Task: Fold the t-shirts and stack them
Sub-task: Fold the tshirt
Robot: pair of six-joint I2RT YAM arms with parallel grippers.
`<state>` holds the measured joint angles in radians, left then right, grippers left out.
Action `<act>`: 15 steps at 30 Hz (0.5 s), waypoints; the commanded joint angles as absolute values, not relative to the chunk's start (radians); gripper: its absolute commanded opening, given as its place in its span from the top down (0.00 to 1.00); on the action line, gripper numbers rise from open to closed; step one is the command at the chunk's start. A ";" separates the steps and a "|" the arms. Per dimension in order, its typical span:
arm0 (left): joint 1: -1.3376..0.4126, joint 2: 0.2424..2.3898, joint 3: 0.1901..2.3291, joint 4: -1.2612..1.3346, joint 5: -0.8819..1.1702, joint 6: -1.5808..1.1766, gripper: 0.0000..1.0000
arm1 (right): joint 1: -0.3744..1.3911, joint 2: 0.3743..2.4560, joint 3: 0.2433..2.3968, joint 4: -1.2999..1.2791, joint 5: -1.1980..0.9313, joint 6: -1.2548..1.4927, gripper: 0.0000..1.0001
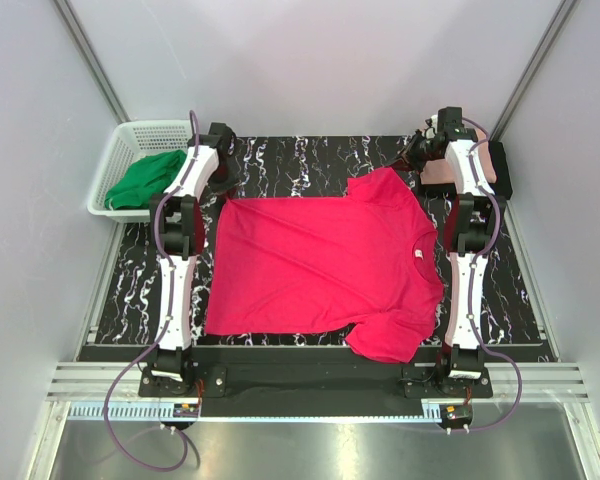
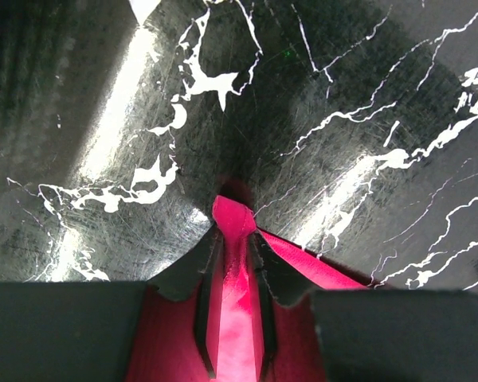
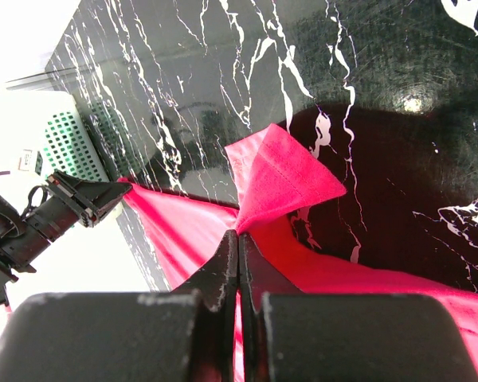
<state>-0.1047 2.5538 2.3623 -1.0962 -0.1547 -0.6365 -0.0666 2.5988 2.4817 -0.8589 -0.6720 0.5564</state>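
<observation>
Your left gripper (image 2: 235,239) and right gripper (image 3: 238,239) hold jaws closed on the far edge of the crimson t-shirt (image 1: 320,260), likely to fold it nearward.

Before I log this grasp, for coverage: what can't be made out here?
Top view: how the left gripper holds the crimson t-shirt, under its wrist.
Top view: salmon-pink cloth, mostly behind the right arm.
Top view: green cloth in basket, too bunched to identify.
Wrist views: shirt cut off at edges.
</observation>
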 commanded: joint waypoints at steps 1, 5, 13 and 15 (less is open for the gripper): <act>-0.095 2.516 2.359 -1.052 -0.127 -0.585 0.84 | -0.071 2.546 2.526 -0.853 -0.676 0.540 1.00; -0.095 2.487 2.352 -1.045 -0.100 -0.539 0.92 | -0.071 2.527 2.519 -0.854 -0.670 0.532 1.00; -0.091 2.372 2.310 -1.022 -0.110 -0.472 1.00 | -0.077 2.496 2.543 -0.856 -0.647 0.534 1.00; -0.089 2.343 2.290 -1.019 -0.115 -0.471 1.00 | -0.078 2.482 2.542 -0.856 -0.643 0.529 1.00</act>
<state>-0.1032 2.4660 2.3005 -1.0538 -0.1127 -0.5072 -0.0677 2.5904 2.4943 -0.8616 -0.6510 0.5468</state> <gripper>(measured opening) 0.095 0.011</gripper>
